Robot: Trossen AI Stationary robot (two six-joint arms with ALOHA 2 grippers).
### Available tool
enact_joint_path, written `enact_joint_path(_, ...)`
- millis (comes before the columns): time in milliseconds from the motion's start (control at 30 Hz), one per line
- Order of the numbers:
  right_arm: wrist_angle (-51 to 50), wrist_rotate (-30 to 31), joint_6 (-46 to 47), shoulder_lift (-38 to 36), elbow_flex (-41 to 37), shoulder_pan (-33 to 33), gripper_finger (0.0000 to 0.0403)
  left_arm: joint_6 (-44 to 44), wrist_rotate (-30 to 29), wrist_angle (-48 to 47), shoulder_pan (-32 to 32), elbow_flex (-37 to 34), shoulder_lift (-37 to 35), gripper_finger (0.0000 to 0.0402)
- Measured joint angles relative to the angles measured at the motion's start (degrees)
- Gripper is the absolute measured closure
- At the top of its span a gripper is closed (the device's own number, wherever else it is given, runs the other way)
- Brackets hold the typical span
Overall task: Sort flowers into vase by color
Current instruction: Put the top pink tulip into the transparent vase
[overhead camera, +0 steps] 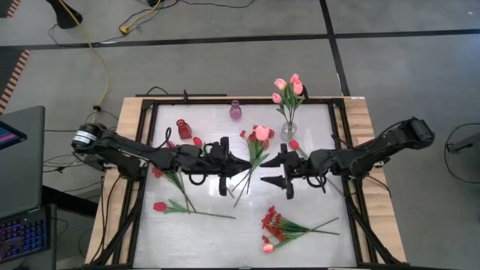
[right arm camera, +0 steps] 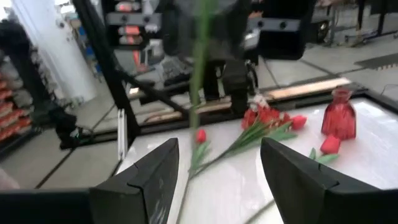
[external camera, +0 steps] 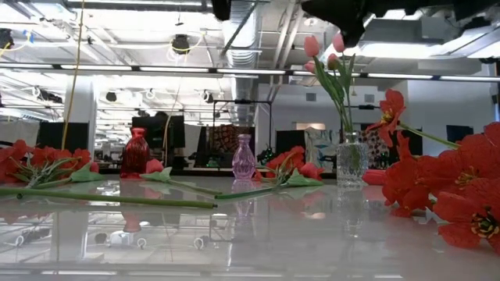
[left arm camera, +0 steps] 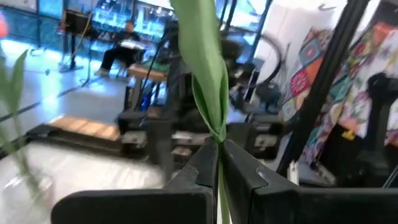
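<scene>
My left gripper (overhead camera: 241, 166) (left arm camera: 219, 163) is shut on a green flower stem at the table's middle. In the high view that stem (overhead camera: 252, 157) runs to a pink-red bud (overhead camera: 262, 133) on the far side. My right gripper (overhead camera: 276, 171) (right arm camera: 217, 180) faces it, open and holding nothing, with the blurred stem (right arm camera: 199, 68) in front of its fingers. A clear glass vase (overhead camera: 289, 129) holds pink tulips (overhead camera: 288, 86). A purple vase (overhead camera: 235, 112) and a red vase (overhead camera: 184, 128) stand along the far side. My left gripper pinches the flower's stem at the base of a long green leaf (left arm camera: 214, 121) between its two fingers (left arm camera: 198, 174). The fingers come level from the table's left and lie across the stem. The leaf rises above them. Whether the stem's lower end touches the table I cannot tell.
A red tulip (overhead camera: 160, 206) with a long stem lies near the left front, and a spray of small red blossoms (overhead camera: 273, 224) lies at the front right. More red flowers (overhead camera: 159, 172) lie under the left arm. A dark frame (overhead camera: 142, 150) rims the white table top.
</scene>
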Motion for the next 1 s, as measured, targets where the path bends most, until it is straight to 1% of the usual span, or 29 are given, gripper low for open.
enact_joint_path(133,2.41,-0.22,0.00,1.20,0.05,-0.65,0.0148,-0.23,1.61,1.70,0.02,-0.01,1.75,0.0401)
enact_joint_path(300,2.81,-0.73,0.43,2.51,-0.02,-0.44,0.0148,-0.13,2.57,2.30,0.09,-0.09,1.58,0.0401)
enact_joint_path(400,3.79,-3.31,0.40,4.03,0.48,-0.23,0.0148,0.61,3.81,3.34,0.11,-0.09,1.58,0.0401)
enact_joint_path(533,3.87,-4.04,-0.03,6.31,2.44,-0.15,0.0148,0.90,4.12,4.12,0.10,-0.09,1.53,0.0401)
enact_joint_path(633,3.35,-4.95,-0.05,7.62,3.87,-0.14,0.0148,0.90,4.12,4.14,0.11,-0.09,1.53,0.0401)
enact_joint_path(733,0.30,-4.97,-0.05,7.56,5.43,-0.15,0.0148,0.66,4.26,4.41,0.40,-0.09,1.51,0.0401)
enact_joint_path(833,-2.44,-4.97,-0.83,7.06,6.53,-0.14,0.0148,-0.46,6.03,4.09,0.89,-0.09,1.14,0.0401)
enact_joint_path(1000,-2.22,-4.97,-1.78,7.22,7.96,-0.14,0.0148,-1.20,6.21,4.15,1.60,-0.09,1.05,0.0401)
